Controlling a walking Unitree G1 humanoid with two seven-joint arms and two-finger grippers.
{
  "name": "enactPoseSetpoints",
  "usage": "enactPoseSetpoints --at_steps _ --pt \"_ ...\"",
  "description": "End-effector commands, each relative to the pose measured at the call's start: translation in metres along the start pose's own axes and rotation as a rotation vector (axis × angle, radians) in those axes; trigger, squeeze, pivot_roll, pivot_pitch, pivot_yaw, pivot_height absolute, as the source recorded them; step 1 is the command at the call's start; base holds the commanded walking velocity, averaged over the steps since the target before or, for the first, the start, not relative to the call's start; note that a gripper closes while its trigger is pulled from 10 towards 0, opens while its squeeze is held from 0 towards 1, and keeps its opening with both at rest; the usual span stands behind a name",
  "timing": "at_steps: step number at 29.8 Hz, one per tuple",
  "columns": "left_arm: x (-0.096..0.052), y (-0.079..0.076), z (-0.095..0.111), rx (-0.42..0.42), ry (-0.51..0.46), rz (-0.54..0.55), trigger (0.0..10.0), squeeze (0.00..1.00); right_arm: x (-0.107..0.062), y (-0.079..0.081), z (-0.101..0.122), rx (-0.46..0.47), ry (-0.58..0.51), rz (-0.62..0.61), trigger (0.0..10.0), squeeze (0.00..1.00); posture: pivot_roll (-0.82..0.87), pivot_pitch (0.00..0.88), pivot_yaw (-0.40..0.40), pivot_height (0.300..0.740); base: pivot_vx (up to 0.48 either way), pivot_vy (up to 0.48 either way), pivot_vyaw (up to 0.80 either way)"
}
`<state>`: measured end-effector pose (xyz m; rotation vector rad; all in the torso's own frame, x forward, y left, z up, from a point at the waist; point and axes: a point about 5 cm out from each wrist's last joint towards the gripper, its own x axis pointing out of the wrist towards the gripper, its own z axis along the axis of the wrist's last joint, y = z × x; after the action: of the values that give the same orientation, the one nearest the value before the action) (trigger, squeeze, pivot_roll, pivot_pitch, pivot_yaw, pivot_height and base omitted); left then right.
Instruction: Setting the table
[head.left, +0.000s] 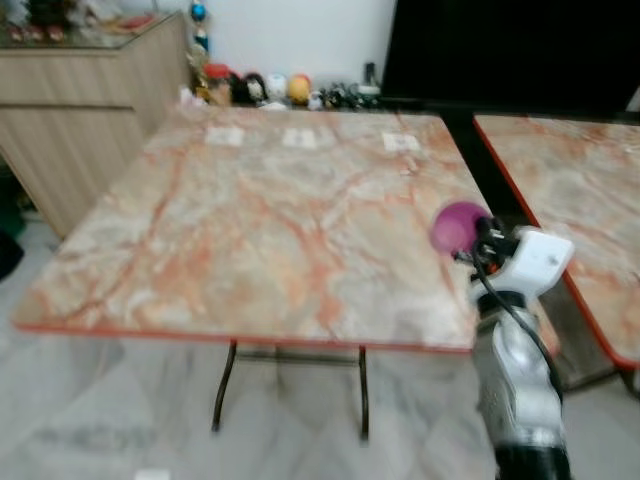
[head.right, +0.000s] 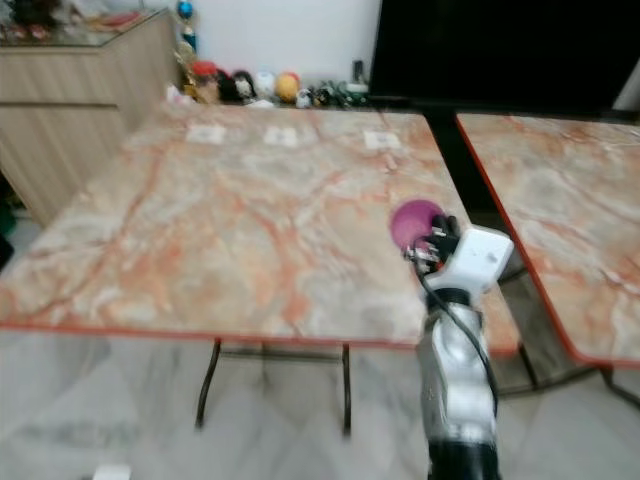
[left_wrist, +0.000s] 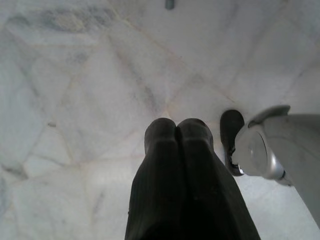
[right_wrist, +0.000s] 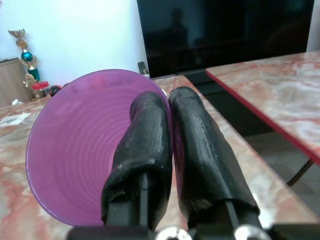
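A purple plastic cup (right_wrist: 85, 145) is pinched by its rim in my right gripper (right_wrist: 170, 107), one finger inside the cup and one outside. In the left eye view the cup (head.left: 457, 226) hangs above the near right corner of the marble-patterned table (head.left: 250, 230), with my silver right arm (head.left: 520, 370) rising below it. Three small white cards (head.left: 302, 138) lie along the table's far edge. My left gripper (left_wrist: 176, 131) hangs shut over the pale marble floor.
A second marble table (head.left: 590, 200) stands to the right across a narrow gap. A wooden cabinet (head.left: 80, 110) is at the left. Figurines and trophies (head.left: 270, 88) line the back wall, beside a large black screen (head.left: 510, 50).
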<state>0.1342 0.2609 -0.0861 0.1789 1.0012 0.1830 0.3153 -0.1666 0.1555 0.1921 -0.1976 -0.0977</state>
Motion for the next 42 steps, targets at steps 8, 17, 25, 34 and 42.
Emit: enactPoseSetpoints --at_steps 8,17,25,34,42 --pt "0.0 -0.004 -0.001 0.001 0.002 -0.012 10.0 0.0 0.002 -0.012 0.004 -0.017 -0.015 -0.041 10.0 0.0 -0.01 0.005 0.007 0.74 0.0 -0.48 0.0" --pt "-0.001 -0.001 -0.004 -0.007 0.005 -0.008 10.0 0.0 0.003 -0.013 0.005 -0.017 -0.018 -0.047 10.0 0.0 -0.01 0.012 0.005 0.74 0.0 -0.48 0.0" --pt "-0.003 0.009 -0.01 -0.012 0.017 0.002 10.0 0.0 0.002 -0.013 0.005 -0.021 -0.017 -0.053 10.0 0.0 -0.01 0.016 0.005 0.74 0.0 -0.48 0.0" --pt "-0.004 0.008 -0.011 -0.026 0.014 0.006 10.0 0.0 0.003 -0.016 0.006 -0.024 -0.017 -0.062 10.0 0.0 -0.01 0.018 0.001 0.74 0.0 -0.26 0.0" --pt "0.0 -0.007 0.001 -0.04 -0.022 -0.018 10.0 0.0 0.004 -0.019 0.006 -0.027 -0.019 -0.085 10.0 0.0 -0.01 0.019 -0.002 0.74 0.0 0.0 0.0"
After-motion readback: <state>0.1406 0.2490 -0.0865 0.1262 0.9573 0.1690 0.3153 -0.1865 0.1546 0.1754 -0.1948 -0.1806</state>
